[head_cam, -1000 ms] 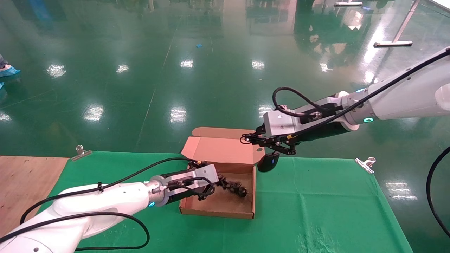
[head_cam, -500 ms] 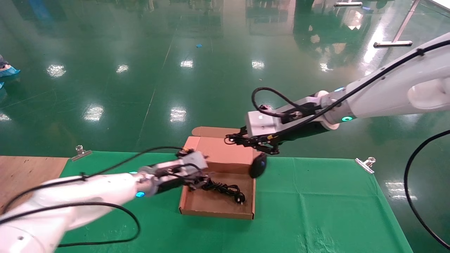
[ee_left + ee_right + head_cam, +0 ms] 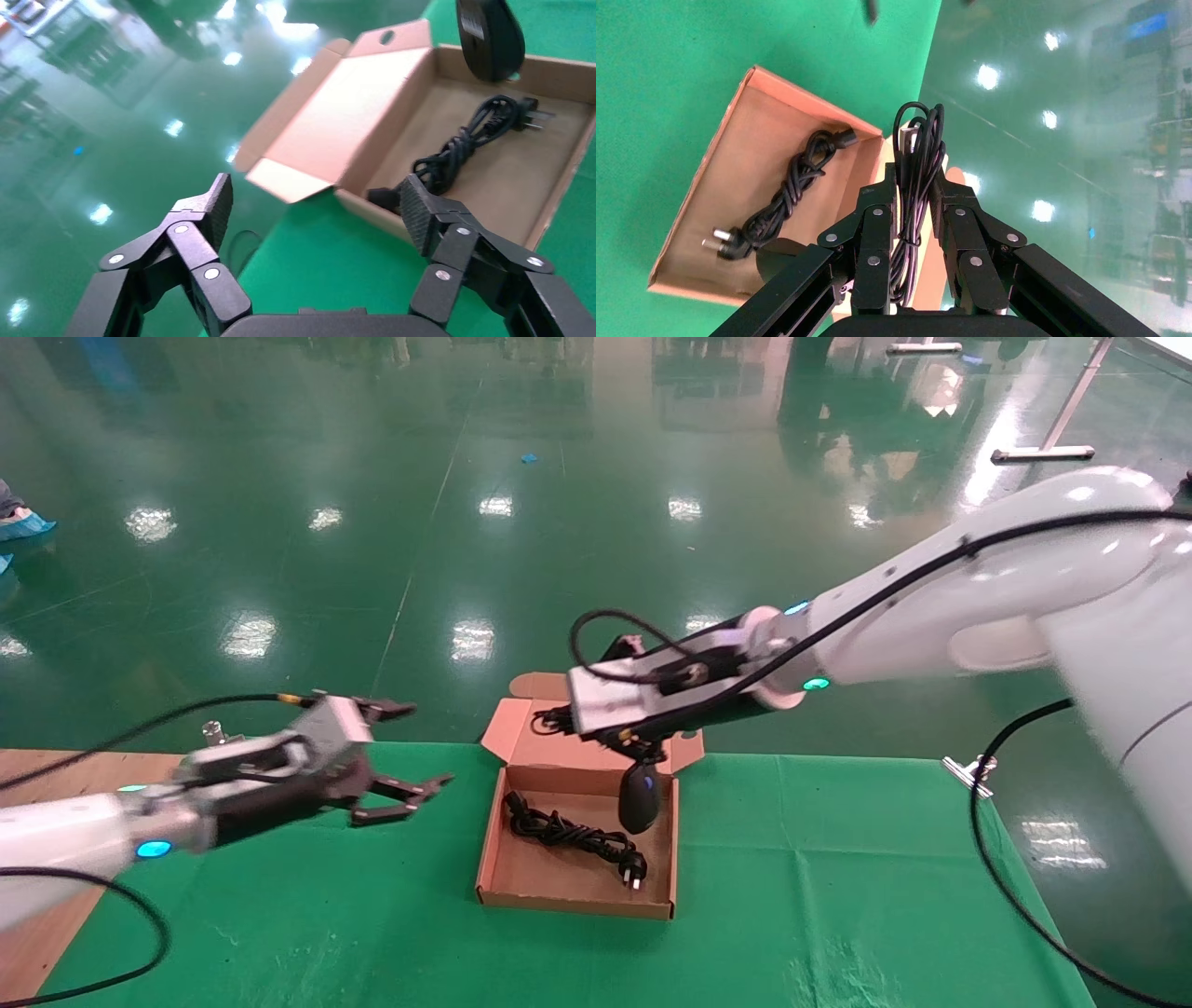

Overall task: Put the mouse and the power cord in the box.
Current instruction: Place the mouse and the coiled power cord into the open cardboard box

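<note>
R gripper (image 3: 643,747) clamps mouse (image 3: 640,798) cable — mouse dangles upright over box (image 3: 577,896), cord (image 3: 570,831) at 9 o'clock; L gripper (image 3: 396,784) wide, empty.

Right end effector (image 3: 914,203) clamps the mouse cable (image 3: 916,168); power cord (image 3: 786,193) lies in the box (image 3: 729,182).

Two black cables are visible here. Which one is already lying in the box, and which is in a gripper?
The power cord, thick with a pronged plug, lies in the box. The mouse's thin cable is pinched by the right gripper.

one mouse (image 3: 640,796), one power cord (image 3: 570,832), one box (image 3: 559,892)
</note>
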